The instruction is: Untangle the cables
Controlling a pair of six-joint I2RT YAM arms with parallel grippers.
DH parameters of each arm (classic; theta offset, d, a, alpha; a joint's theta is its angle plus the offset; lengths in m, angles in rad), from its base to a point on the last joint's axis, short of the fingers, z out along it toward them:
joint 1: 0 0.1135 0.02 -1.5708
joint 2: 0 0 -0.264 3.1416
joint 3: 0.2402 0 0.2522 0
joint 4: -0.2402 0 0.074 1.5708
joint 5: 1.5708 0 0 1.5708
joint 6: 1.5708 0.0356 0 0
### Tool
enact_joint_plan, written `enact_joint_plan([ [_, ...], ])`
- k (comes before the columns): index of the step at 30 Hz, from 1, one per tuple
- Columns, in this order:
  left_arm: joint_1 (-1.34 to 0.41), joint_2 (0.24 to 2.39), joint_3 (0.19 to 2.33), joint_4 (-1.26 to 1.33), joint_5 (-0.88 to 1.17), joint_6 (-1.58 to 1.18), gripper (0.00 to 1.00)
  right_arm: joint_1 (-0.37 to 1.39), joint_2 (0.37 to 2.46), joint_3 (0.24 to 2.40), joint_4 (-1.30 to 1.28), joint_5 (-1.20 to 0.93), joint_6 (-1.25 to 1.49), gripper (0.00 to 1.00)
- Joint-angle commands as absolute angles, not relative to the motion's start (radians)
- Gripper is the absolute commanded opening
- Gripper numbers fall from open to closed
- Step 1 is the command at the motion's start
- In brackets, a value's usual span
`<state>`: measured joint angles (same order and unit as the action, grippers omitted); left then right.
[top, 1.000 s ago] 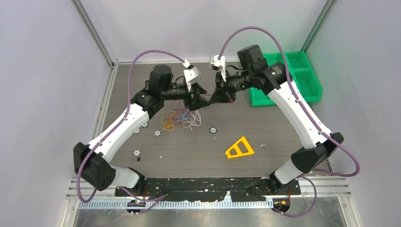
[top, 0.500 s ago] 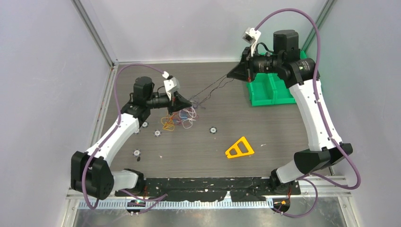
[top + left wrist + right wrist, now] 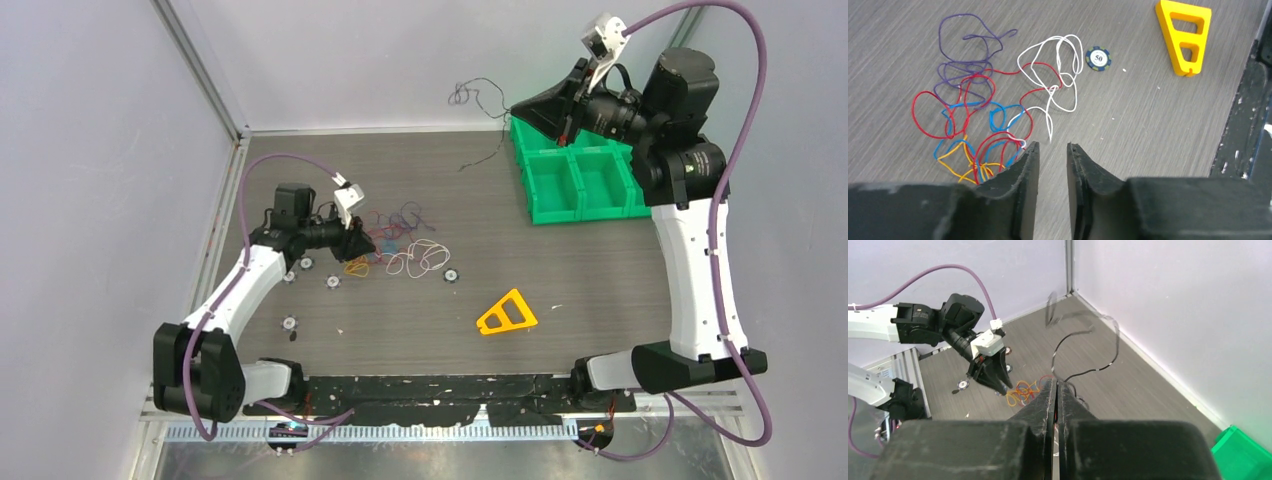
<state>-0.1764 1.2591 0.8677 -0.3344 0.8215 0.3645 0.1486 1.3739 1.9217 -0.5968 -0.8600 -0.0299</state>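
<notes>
Right fingers (image 3: 1047, 397) are clenched on a thin black cable (image 3: 461, 96); left fingers (image 3: 1027, 167) stand slightly parted, gripping nothing.

The right gripper (image 3: 1056, 382) hangs high over the green plastic bins (image 3: 580, 185), and the black cable dangles from its tips in loose kinks, apart from the pile. The other cables (image 3: 983, 125), red, blue, orange, white and purple wires, lie curled in overlapping loops on the grey wood-grain table (image 3: 1148, 125). The left gripper (image 3: 1053, 146) is low, its matte black tips just beside the red and orange loops. A round poker chip (image 3: 1098, 58) lies beside the white loop, and a yellow triangular frame (image 3: 1184, 35) lies farther off.
</notes>
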Motion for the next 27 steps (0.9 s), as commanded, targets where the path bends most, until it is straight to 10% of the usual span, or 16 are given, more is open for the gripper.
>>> enact_joint_plan([
  [1, -0.168, 1.214, 0.867, -0.363, 0.829, 0.383, 0.45, 0.145, 1.375, 1.960, -0.537, -0.810, -0.020, 0.05],
  [11, -0.168, 1.077, 0.930, -0.387, 0.796, 0.198, 0.99, -0.001, 1.516, 2.032, -0.669, -0.643, -0.218, 0.05],
  [27, -0.426, 1.148, 1.323, -0.128, 0.650, 0.322, 1.00, 0.249, 1.471, 1.735, -0.695, -0.917, -0.031, 0.06],
])
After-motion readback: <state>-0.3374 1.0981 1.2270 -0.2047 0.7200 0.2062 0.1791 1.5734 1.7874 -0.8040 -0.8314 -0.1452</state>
